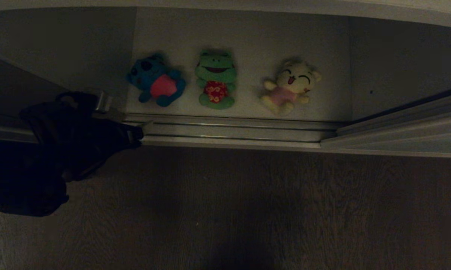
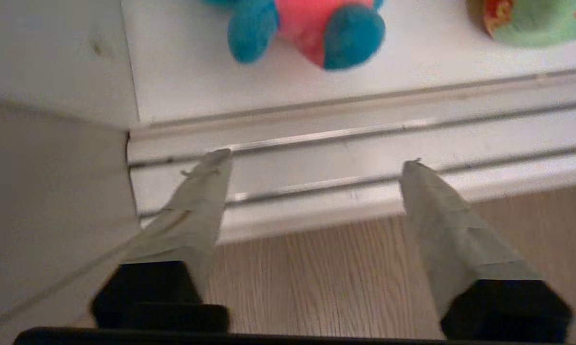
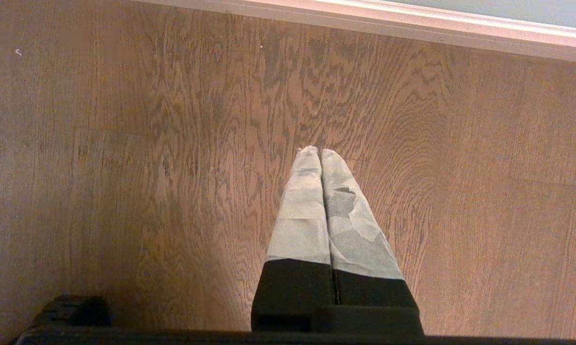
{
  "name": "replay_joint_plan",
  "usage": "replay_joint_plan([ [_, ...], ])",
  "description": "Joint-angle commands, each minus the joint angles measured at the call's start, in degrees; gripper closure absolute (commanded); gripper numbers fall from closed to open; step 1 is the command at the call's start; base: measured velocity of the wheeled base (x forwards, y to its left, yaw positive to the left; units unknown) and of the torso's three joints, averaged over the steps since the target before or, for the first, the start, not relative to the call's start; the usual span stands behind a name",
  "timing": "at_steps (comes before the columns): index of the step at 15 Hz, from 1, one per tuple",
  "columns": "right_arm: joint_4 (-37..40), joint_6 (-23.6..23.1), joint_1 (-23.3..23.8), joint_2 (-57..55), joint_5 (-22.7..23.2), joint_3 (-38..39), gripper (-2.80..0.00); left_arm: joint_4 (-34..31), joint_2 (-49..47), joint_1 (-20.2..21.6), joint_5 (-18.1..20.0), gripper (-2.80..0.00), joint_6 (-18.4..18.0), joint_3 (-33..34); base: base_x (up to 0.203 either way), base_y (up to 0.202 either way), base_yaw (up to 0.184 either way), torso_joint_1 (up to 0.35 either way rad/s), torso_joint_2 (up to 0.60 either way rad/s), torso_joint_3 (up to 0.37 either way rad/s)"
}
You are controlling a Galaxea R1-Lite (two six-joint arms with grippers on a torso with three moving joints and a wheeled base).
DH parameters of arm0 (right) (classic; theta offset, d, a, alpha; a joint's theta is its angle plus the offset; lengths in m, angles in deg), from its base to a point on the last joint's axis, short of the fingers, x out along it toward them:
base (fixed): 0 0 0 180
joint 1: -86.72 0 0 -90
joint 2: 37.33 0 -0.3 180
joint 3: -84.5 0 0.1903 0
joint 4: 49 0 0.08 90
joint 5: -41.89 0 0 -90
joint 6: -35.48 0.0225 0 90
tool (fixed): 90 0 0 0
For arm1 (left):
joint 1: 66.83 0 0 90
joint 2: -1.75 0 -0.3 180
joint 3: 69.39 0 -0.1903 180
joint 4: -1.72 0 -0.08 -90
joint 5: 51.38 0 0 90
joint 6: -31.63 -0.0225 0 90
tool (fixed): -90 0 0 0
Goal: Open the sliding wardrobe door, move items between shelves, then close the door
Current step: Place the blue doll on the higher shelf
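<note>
On the brown wood-grain floor [image 1: 248,202] nearest the robot, nothing lay; the right gripper [image 3: 320,152] hung above it with its two taped fingers pressed together, holding nothing. Just beyond, at the left, the left gripper [image 2: 316,158] hovered over the two silver floor rails [image 1: 233,131], its two fingers spread wide and empty. Past the rails, the flat white bottom shelf [image 1: 248,41] between white side walls held three plush toys in a row: one blue toy with a pink belly [image 1: 156,82] at the left, one green smiling frog [image 1: 215,79] in the middle, and one yellow toy with a pink belly [image 1: 291,87] at the right. The pale grey-green sliding wardrobe door [image 1: 405,123] stood slid aside at the right, leaving the compartment open.
</note>
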Motion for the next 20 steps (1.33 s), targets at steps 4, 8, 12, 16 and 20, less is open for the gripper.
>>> replay_joint_plan([
  [4,0.0,0.0,0.0,0.1,0.0,0.0,0.0,1.3,-6.9,0.0,-0.1,-2.8,-0.1,-6.9,0.0,0.0,0.0,0.0,0.0,0.0],
  [8,0.0,0.0,-0.1,0.1,0.0,0.0,0.0,5.5,-12.4,0.0,-0.1,-2.8,-0.5,-12.2,0.0,0.0,0.0,0.0,0.0,0.0],
  [12,0.0,0.0,-0.1,0.1,0.0,0.0,0.0,6.9,-16.0,-0.3,0.0,-2.8,0.0,-16.1,0.0,0.0,0.0,0.0,0.0,0.0],
  [16,0.0,0.0,0.0,0.1,0.0,0.0,0.0,8.2,-18.7,-1.0,0.0,-2.8,2.5,-19.8,0.0,0.0,0.0,0.0,0.0,0.0],
  [20,0.0,0.0,0.0,0.1,0.0,0.0,0.0,10.4,-23.0,-1.3,0.0,-2.8,3.4,-25.5,0.0,0.0,0.0,0.0,0.0,0.0],
])
